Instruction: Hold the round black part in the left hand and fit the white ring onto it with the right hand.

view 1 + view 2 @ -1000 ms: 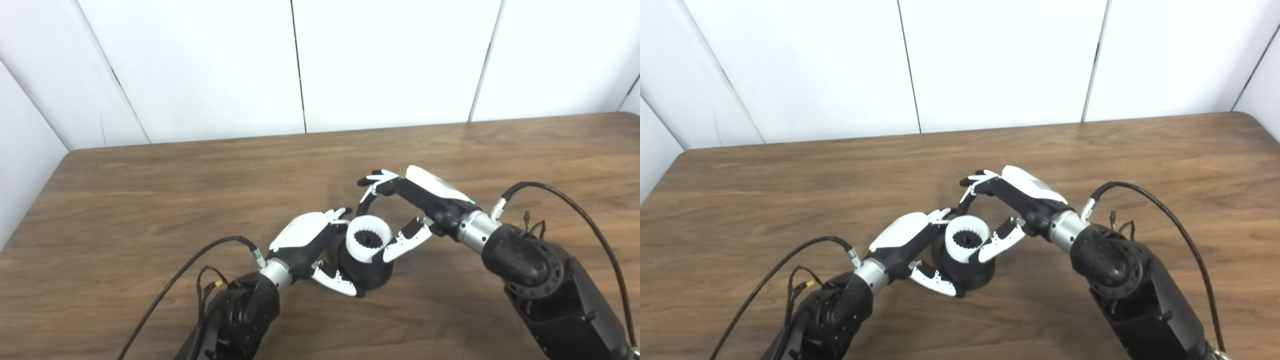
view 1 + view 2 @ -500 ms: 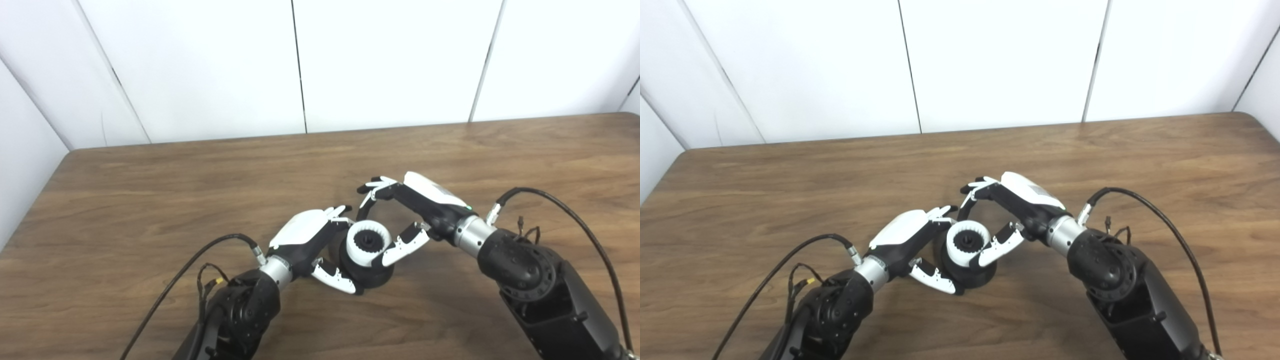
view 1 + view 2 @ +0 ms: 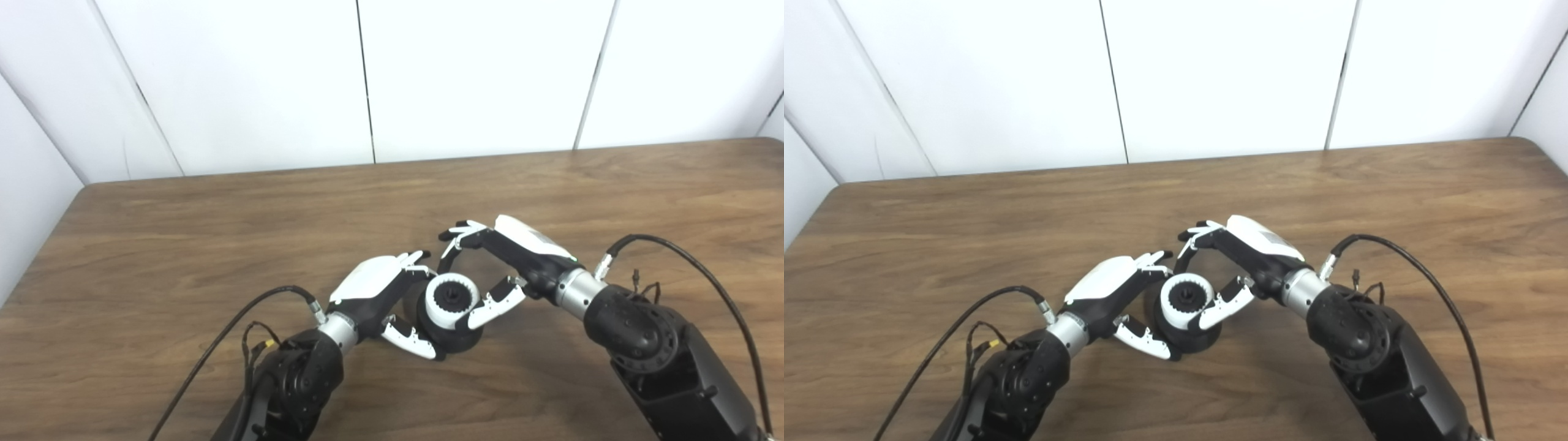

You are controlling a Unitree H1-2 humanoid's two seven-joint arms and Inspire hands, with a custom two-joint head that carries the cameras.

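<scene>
The round black part (image 3: 454, 339) stands on the table near the front middle. My left hand (image 3: 375, 289) is shut on it from the left, thumb in front and fingers behind. The toothed white ring (image 3: 452, 299) sits on top of the black part, roughly level, with a black hub showing in its hole. My right hand (image 3: 511, 260) is shut on the ring from the right, its thumb against the ring's right side and its fingers curled over the far side. The same scene shows in the right eye view, with the ring (image 3: 1186, 300) between both hands.
The brown wooden table (image 3: 184, 245) ends at a white panelled wall at the back. Its left edge and rounded back corners are in view. Black cables loop from both wrists above the table.
My right hand has come down with the white ring. The ring was tilted above the black part and now sits lower and flatter on it. The left hand has barely moved.
</scene>
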